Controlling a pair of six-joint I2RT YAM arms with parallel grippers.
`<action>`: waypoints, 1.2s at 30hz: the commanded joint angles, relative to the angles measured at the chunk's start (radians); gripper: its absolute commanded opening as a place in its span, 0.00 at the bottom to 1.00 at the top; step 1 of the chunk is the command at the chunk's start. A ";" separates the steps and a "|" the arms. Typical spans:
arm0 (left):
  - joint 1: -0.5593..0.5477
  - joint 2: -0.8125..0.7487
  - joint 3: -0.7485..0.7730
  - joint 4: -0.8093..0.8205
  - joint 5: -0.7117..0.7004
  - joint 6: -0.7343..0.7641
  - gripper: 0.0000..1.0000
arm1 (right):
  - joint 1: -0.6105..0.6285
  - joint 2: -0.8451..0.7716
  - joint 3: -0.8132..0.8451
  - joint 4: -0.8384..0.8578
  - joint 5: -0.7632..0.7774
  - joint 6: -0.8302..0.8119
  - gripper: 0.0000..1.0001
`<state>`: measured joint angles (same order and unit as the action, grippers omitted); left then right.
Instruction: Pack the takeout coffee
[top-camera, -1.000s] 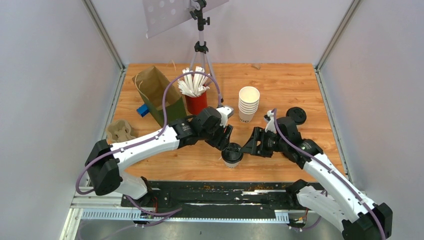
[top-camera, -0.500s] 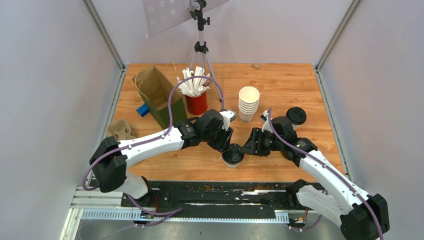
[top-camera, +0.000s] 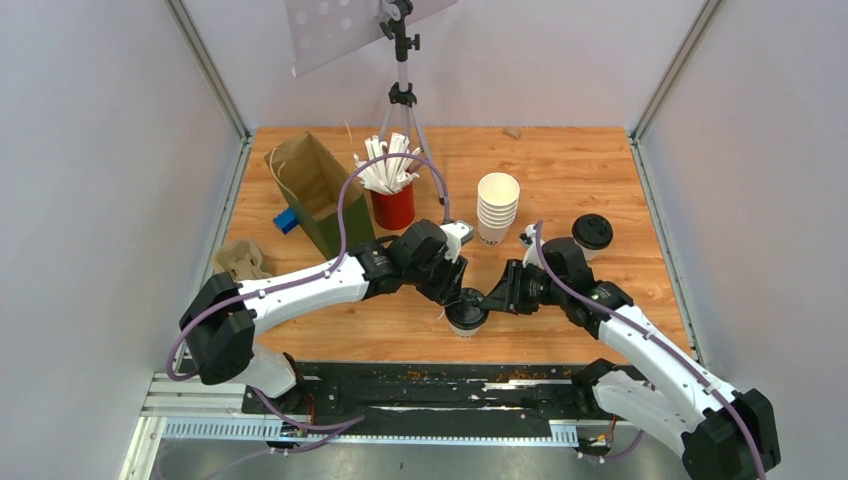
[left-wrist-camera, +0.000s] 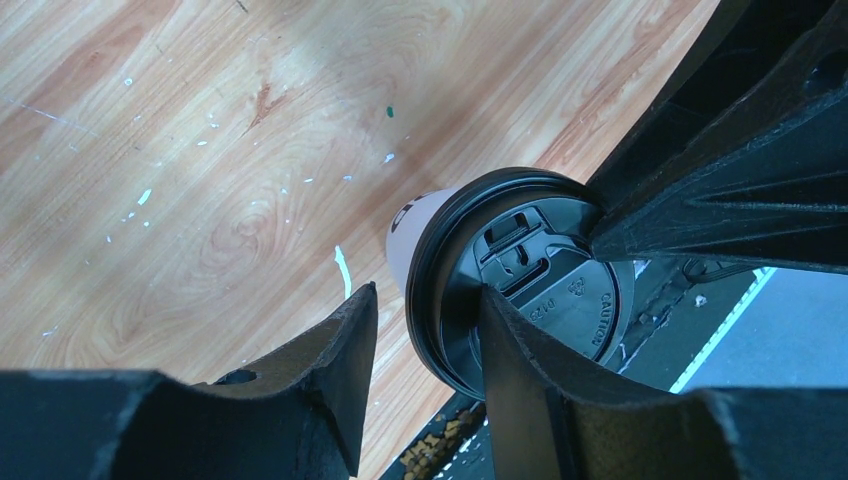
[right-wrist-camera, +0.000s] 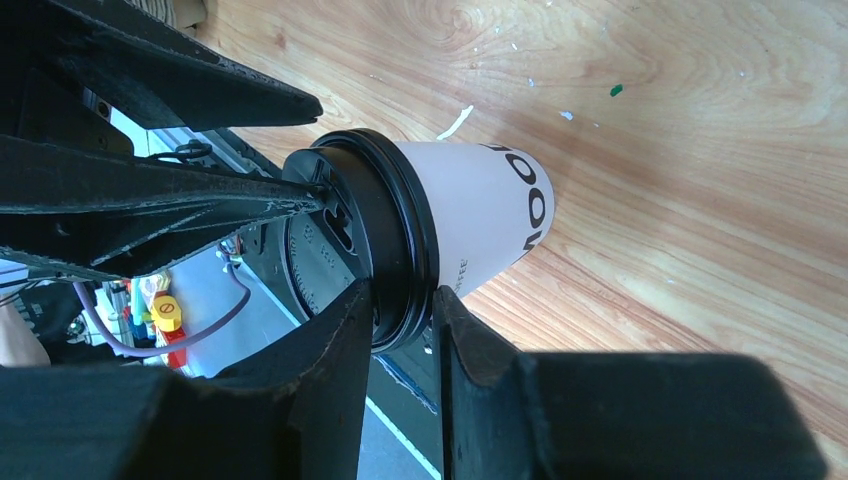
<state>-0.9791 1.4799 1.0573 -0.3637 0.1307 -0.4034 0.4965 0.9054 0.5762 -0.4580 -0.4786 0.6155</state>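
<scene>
We log both sets of jaws narrower than a second ago. Right gripper (right-wrist-camera: 400, 300): pinching the black lid (left-wrist-camera: 545, 270) rim. Left gripper (left-wrist-camera: 428, 300): half-spread, straddling the rim. White cup (right-wrist-camera: 480, 215): upright, axis vertical, lid upward, front-centre of the table (top-camera: 600, 160).

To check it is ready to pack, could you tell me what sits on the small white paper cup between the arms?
A round black plastic lid caps the small white paper cup. Anything inside is hidden by that lid.

White paper cup (right-wrist-camera: 480, 215) stands upright near the desk's (top-camera: 560, 170) front middle; tapered, black lettering on its side; round black lid (left-wrist-camera: 545, 285) caps its mouth.
</scene>
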 joint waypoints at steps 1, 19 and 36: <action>0.001 0.010 -0.023 -0.015 -0.008 0.026 0.49 | 0.004 -0.003 -0.056 0.006 0.039 -0.024 0.25; 0.000 0.004 -0.052 -0.072 -0.053 0.046 0.49 | 0.003 -0.088 -0.223 0.009 0.082 0.026 0.20; 0.001 -0.010 -0.081 -0.082 -0.059 0.040 0.48 | 0.002 -0.160 -0.318 -0.042 0.166 0.094 0.17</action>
<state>-0.9794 1.4662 1.0210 -0.3187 0.1181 -0.3954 0.4961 0.7261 0.3527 -0.2253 -0.4606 0.7418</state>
